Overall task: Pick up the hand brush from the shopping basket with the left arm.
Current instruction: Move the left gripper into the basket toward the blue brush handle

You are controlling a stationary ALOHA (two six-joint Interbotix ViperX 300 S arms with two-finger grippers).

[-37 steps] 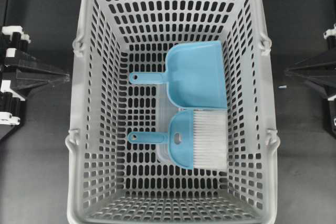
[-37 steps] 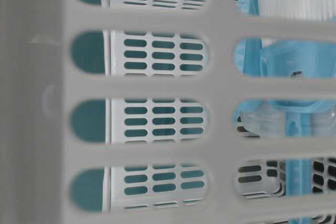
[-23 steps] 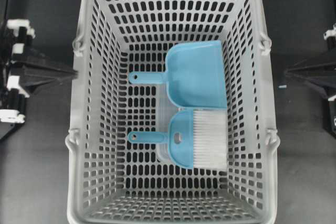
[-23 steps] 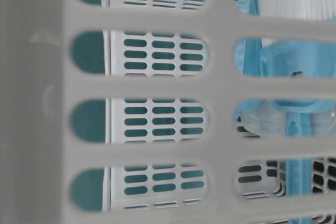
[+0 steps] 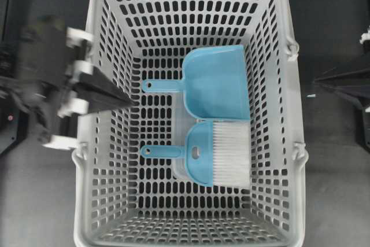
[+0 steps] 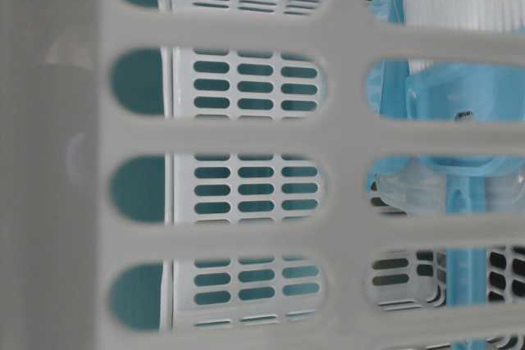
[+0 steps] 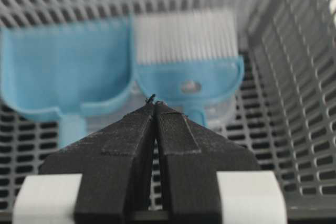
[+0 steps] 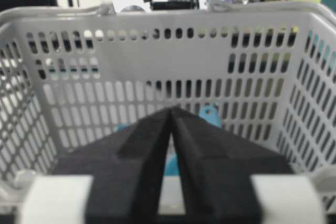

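The light blue hand brush [image 5: 202,166] lies flat on the floor of the grey shopping basket [image 5: 295,114], handle to the left and white bristles to the right. It also shows in the left wrist view [image 7: 215,80]. My left gripper [image 5: 132,102] is shut and empty. It reaches over the basket's left rim, with its tip above the floor, left of the brush and apart from it. In its own view [image 7: 155,103] the tip points at the brush's body. My right gripper [image 5: 317,80] is shut and empty outside the basket's right wall [image 8: 157,40].
A matching light blue dustpan [image 5: 217,82] lies just behind the brush, touching its bristle side, and shows in the left wrist view [image 7: 63,72]. A clear plastic piece lies under the brush. The table-level view is filled by the blurred basket wall [image 6: 246,137].
My left arm has swung right from outside the basket, over its left rim, and its shut tip now hangs inside. The right arm, brush and dustpan have not moved.
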